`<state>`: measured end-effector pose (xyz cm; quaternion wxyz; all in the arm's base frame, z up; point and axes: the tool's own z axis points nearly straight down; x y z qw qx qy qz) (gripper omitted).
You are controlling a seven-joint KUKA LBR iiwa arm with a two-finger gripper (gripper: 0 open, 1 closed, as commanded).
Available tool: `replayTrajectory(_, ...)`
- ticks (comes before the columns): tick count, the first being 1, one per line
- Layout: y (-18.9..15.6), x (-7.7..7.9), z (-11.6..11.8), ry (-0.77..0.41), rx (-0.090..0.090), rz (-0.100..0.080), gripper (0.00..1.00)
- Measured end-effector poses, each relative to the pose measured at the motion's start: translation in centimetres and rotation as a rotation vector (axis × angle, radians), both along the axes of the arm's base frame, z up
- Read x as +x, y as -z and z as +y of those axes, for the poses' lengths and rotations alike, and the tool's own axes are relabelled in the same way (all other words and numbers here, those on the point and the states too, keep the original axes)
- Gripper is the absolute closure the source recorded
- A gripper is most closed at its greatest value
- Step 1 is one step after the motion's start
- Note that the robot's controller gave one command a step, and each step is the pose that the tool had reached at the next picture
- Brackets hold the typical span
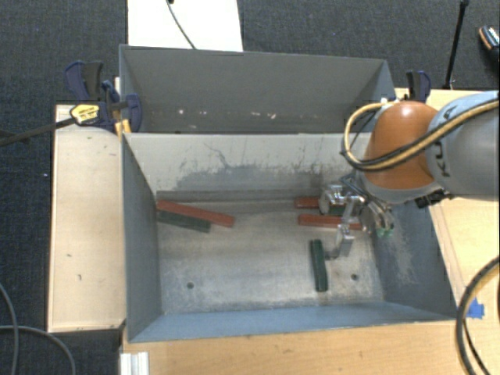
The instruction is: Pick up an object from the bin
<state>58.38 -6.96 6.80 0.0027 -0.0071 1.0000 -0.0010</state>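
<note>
My gripper (344, 239) hangs low over the right part of the bin floor, below the orange dome. A red-brown bar (319, 220) lies flat right beside it, its right end hidden under the gripper. A shorter red-brown bar (306, 203) lies just behind that one, near the back wall. A dark green bar (318, 266) lies lengthwise on the floor just left of and in front of the gripper, apart from it. Nothing shows as held.
At the left of the floor a long red-brown bar (195, 212) lies slanted, with a dark green bar (183, 221) alongside its front. The bin's right wall slopes up close to the arm.
</note>
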Motion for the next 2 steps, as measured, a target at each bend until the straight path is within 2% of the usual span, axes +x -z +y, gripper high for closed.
replayTrajectory(1, -0.6, 0.0, 0.3, -0.004, 0.001, -0.003, 1.0)
replayTrajectory(2, -15.3, -3.1, 3.1, -0.09, 0.001, -0.005, 1.0)
